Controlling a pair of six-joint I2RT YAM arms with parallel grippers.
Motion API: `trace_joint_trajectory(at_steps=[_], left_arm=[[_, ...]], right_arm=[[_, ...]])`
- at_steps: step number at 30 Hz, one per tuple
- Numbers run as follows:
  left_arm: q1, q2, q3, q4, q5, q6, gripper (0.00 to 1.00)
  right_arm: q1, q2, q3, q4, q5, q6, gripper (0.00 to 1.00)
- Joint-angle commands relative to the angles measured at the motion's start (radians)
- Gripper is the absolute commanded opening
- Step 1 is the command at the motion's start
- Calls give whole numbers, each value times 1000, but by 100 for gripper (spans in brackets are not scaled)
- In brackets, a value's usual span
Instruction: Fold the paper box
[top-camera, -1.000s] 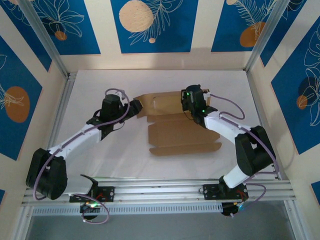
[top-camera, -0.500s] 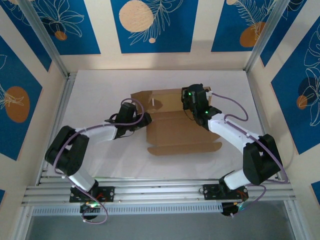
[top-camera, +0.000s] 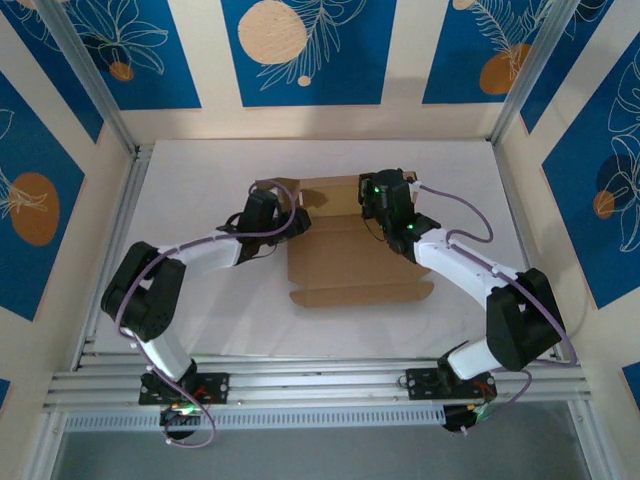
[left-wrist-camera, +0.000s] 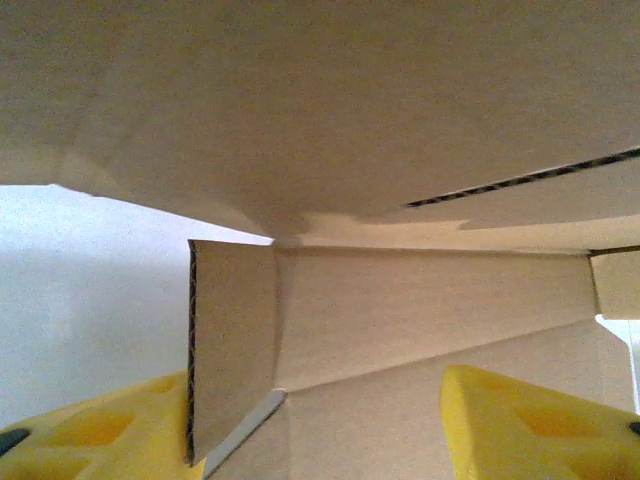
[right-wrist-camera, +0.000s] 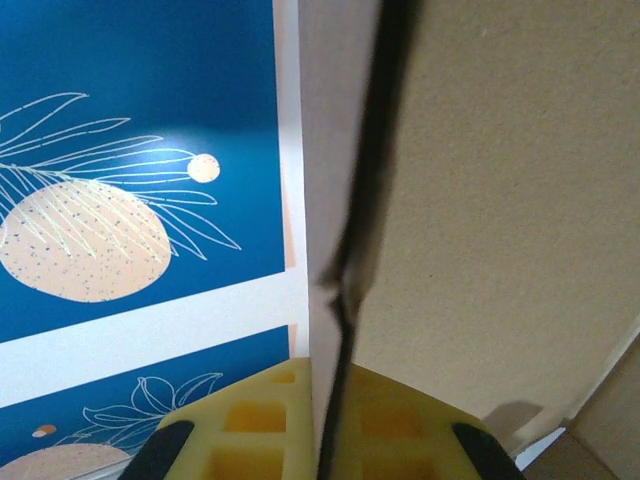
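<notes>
The left tool (left-wrist-camera: 315, 385) is standing open. Its yellow fingers (left-wrist-camera: 530, 425) are set apart and are straddling a short upright flap (left-wrist-camera: 232, 340) of the paper box (top-camera: 355, 265). The flap's corrugated edge is sitting just beside the finger on the left of the wrist view, and the other finger is standing well apart from it. Above the fingers, a broad cardboard surface (left-wrist-camera: 320, 100) is leaning over the tool.

The right tool (right-wrist-camera: 325, 440) is gripping the paper box. Its yellow pads (right-wrist-camera: 250, 420) are closed on the edge of a raised cardboard panel (right-wrist-camera: 500, 200), which is running straight up between them. Beyond this tool, left of the panel, the blue patterned wall (right-wrist-camera: 130, 100) is showing.

From above, the paper box is lying on the white desk (top-camera: 200, 170) between the two tools. Its flat base is extending from the tools back toward the arm bases. The left tool is meeting the box at its far left corner, and the right tool is meeting it at its far right corner.
</notes>
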Motion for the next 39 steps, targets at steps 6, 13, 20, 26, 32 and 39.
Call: trace_joint_trajectory(at_steps=[6,13,20,26,32,39], left_arm=[[-20,16,42,40,40,80,60],[-41,59,67,60,77,94,59],[-51,102,50,68,81,101,59],[-49,44,-7,56,72,136,62],[-40,-25,-84,68,120,149,64],[-41,-142,-119,-4,171,203,64]], right_arm=[[13,32,-26,77,-40,20,5],[35,60,-45,87,-46,22,5],[38,69,-90,115,-25,21,5],[9,70,-157,199,-41,-56,4],[-27,87,-233,293,-108,-142,1],[-44,118,-292,408,-163,-173,0]])
